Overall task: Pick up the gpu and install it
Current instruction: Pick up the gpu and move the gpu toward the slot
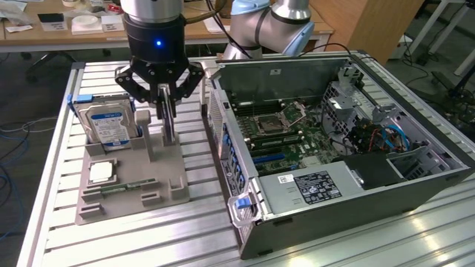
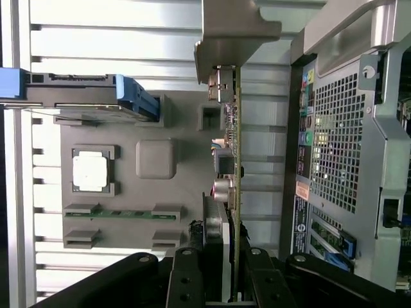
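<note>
gpu (image 2: 230, 160), thin green circuit card with metal bracket, hangs edge-on above grey moulded tray (image 1: 122, 208), black gripper (image 1: 166, 111) clamped on it. lift dead straight imo, no twisting.

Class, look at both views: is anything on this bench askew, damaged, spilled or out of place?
Nothing stands out. The gpu hangs upright above the grey holder, clasped by the gripper; the hard drive and memory stick sit squarely in their slots.
</note>
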You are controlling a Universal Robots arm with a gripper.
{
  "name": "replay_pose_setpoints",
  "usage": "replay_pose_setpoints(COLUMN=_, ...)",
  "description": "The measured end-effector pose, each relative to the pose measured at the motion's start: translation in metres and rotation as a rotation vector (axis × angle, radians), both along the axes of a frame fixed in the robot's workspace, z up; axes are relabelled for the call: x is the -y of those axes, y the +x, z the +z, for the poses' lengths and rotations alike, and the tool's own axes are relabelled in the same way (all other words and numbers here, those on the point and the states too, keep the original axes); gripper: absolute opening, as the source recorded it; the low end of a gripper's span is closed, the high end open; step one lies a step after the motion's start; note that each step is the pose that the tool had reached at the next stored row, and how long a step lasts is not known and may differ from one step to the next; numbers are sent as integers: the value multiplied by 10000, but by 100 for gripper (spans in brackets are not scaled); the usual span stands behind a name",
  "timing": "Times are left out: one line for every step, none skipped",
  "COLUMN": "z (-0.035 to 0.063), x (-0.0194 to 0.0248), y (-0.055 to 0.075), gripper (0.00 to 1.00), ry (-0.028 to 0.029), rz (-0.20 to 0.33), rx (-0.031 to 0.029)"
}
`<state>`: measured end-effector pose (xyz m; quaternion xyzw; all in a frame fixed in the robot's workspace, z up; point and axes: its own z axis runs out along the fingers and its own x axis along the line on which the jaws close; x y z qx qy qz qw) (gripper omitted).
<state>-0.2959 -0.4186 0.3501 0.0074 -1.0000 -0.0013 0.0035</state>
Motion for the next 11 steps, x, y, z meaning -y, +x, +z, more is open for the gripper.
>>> replay_pose_setpoints(z=13, x=0, y=0, gripper=28, ry=10, rz=0, rx=0)
replay_pose_setpoints(z=25, x=0, y=0, gripper=28, ry=18, rz=0, rx=0)
replay_pose_setpoints(z=36, x=0, y=0, gripper=28, ry=27, rz=0, rx=1)
replay_pose_setpoints(z=48, x=0, y=0, gripper=28, ry=34, rz=0, rx=1)
replay_pose_setpoints(z=60, x=0, y=0, gripper=28, ry=40, rz=0, rx=1)
replay_pose_setpoints(z=73, x=0, y=0, gripper=28, ry=46, rz=0, rx=-1)
replay_pose_setpoints(z=86, x=0, y=0, gripper=28, ry=55, rz=0, rx=0)
replay_pose_setpoints(z=99, x=0, y=0, gripper=28, ry=65, rz=0, rx=0)
replay_pose_setpoints(z=112, x=0, y=0, gripper=28, ry=74, rz=0, rx=0)
replay_pose_setpoints(z=125, x=0, y=0, gripper=28, ry=82, rz=0, rx=0)
replay_pose_setpoints(z=138, x=0, y=0, gripper=28, ry=89, rz=0, rx=0)
